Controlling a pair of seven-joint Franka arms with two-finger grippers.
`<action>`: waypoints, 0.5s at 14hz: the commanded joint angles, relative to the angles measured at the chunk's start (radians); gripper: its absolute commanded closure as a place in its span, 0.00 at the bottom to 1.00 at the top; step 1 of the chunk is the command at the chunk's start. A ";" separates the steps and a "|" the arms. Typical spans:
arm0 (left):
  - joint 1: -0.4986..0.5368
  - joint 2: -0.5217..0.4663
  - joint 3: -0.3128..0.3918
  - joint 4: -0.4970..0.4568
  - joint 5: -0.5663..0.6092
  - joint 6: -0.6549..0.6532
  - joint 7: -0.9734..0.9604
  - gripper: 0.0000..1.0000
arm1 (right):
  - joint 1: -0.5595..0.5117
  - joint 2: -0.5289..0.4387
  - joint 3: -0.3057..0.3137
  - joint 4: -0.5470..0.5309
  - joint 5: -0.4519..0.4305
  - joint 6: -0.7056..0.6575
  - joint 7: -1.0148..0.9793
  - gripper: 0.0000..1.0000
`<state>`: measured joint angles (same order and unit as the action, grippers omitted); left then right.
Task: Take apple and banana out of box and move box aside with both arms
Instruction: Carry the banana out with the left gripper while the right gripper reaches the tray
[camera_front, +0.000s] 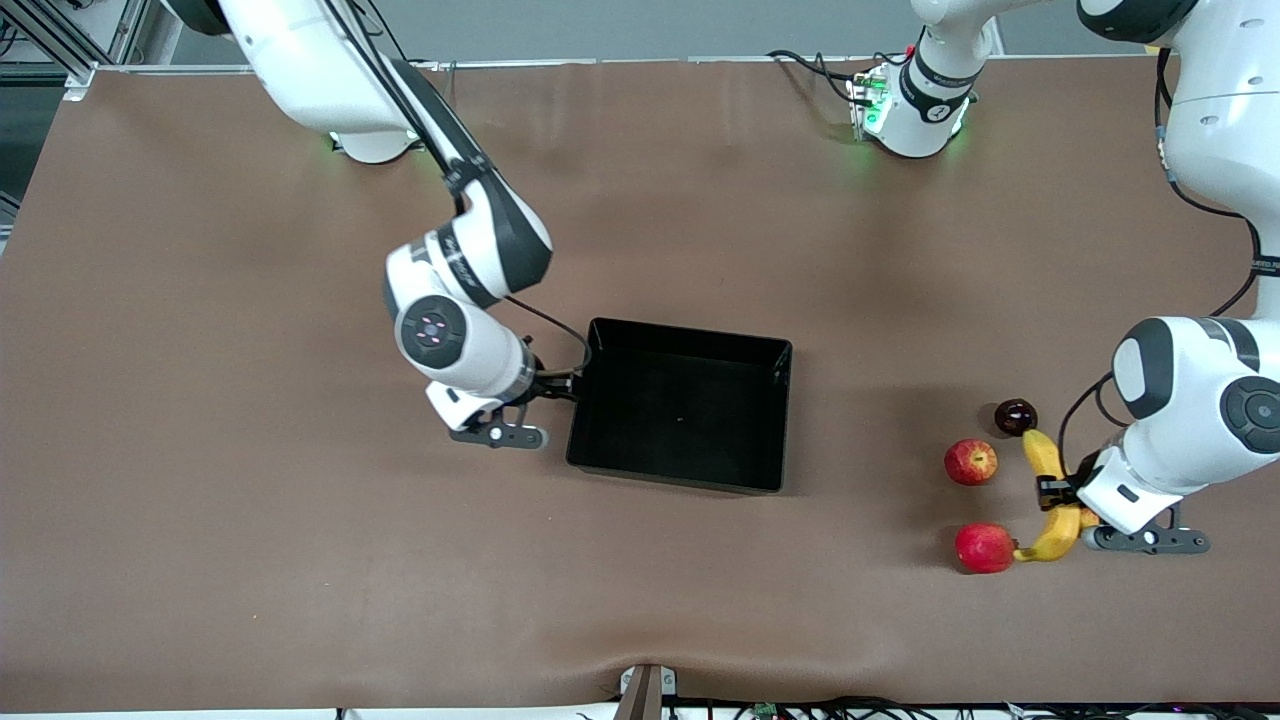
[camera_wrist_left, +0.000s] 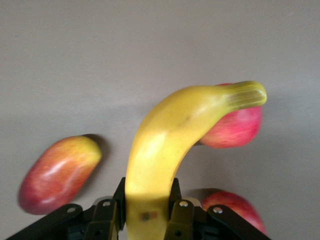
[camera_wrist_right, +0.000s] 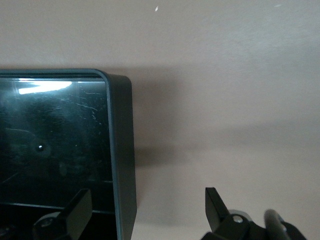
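The yellow banana (camera_front: 1052, 520) (camera_wrist_left: 170, 130) is held up over the left arm's end of the table, and my left gripper (camera_front: 1056, 490) (camera_wrist_left: 147, 202) is shut on its middle. A red apple (camera_front: 985, 547) (camera_wrist_left: 235, 125) sits at the banana's stem end. A second apple (camera_front: 970, 461) (camera_wrist_left: 60, 172), with yellow streaks, lies beside it, farther from the front camera. The black box (camera_front: 680, 476) (camera_wrist_right: 122, 150) stands mid-table, with nothing in it. My right gripper (camera_front: 562, 388) (camera_wrist_right: 145, 207) is open astride the box wall toward the right arm's end, one finger inside and one outside.
A dark round fruit (camera_front: 1015, 416) sits at the banana's other tip. Another red fruit (camera_wrist_left: 235, 210) shows close beside the left gripper. Brown table surface stretches between the box and the fruits.
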<state>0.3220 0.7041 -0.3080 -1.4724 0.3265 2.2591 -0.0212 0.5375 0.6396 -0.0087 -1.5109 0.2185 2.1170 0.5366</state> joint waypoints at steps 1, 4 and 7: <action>0.035 0.005 0.007 -0.008 0.058 0.023 0.046 1.00 | 0.054 0.043 -0.011 0.018 0.015 0.059 0.092 0.00; 0.077 0.009 0.007 -0.049 0.078 0.028 0.154 1.00 | 0.098 0.075 -0.013 0.018 0.001 0.103 0.141 0.53; 0.100 -0.014 0.003 -0.130 0.085 0.028 0.176 1.00 | 0.105 0.078 -0.013 0.018 0.002 0.112 0.151 1.00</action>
<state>0.4130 0.7233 -0.2935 -1.5355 0.3867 2.2708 0.1459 0.6402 0.7118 -0.0103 -1.5098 0.2182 2.2329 0.6693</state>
